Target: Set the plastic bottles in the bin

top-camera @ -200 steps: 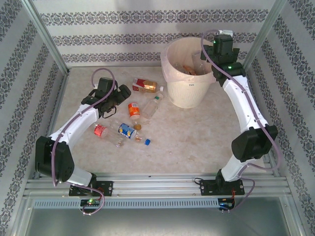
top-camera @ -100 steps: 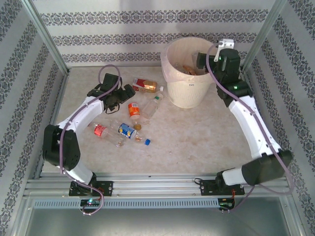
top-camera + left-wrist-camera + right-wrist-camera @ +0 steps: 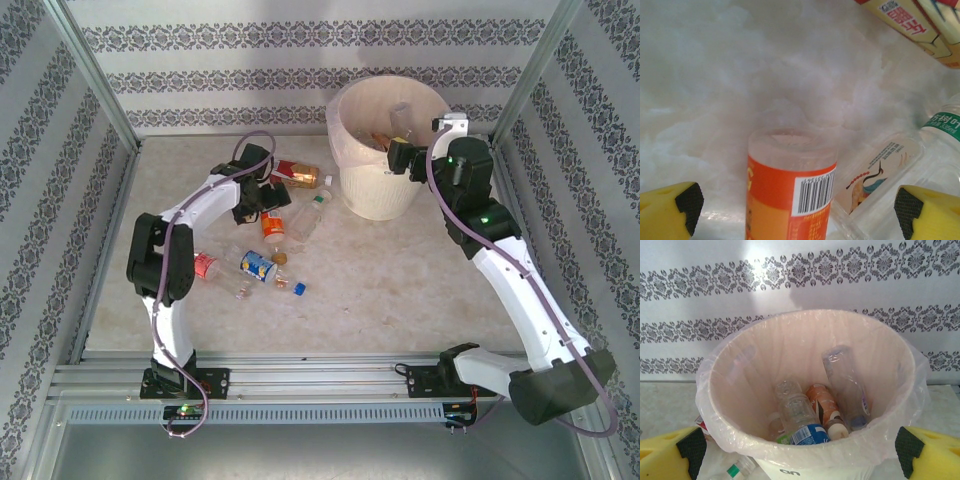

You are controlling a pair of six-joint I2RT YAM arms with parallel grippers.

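— Left gripper (image 3: 800,207), jaws wide apart: why so low over the table (image 3: 400,270)?
— It straddles the orange-labelled bottle (image 3: 790,200), which lies untouched between the pads (image 3: 689,200); probably lining up a grasp.
— And the right gripper (image 3: 799,449)?
— Spread and empty, facing the bin (image 3: 810,315), where several bottles (image 3: 800,415) already lie.

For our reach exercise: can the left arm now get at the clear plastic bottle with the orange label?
Probably yes: the open left gripper hangs over the orange-labelled clear plastic bottle, fingers either side; a cream-labelled clear bottle lies close and may crowd one finger.
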